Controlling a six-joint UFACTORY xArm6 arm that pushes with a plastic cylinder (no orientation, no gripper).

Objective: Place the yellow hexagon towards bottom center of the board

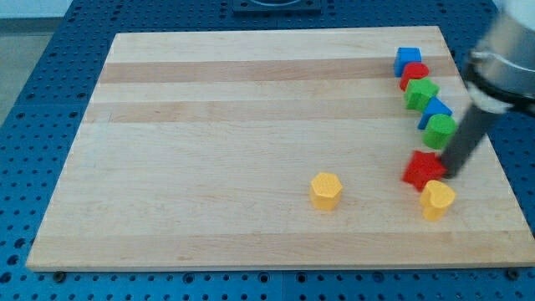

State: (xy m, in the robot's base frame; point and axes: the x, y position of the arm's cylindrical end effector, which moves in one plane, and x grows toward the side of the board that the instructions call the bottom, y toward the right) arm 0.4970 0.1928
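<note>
The yellow hexagon (326, 191) sits at five o'clock on the surface (209, 125), nearly bottom center. My tip (451, 171), with no fingers to open or hold, touches the red star (423, 170) instead.

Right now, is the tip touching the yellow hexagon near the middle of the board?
No, my tip is beside the red star at the view's right, well apart from the yellow hexagon.

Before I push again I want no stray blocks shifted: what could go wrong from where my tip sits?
1. My tip sits against the red star, far from the yellow hexagon; moving straight toward the view's left would likely drag the star along.
2. The second yellow block lies just below the star and could be knocked or mistaken for the target.
</note>
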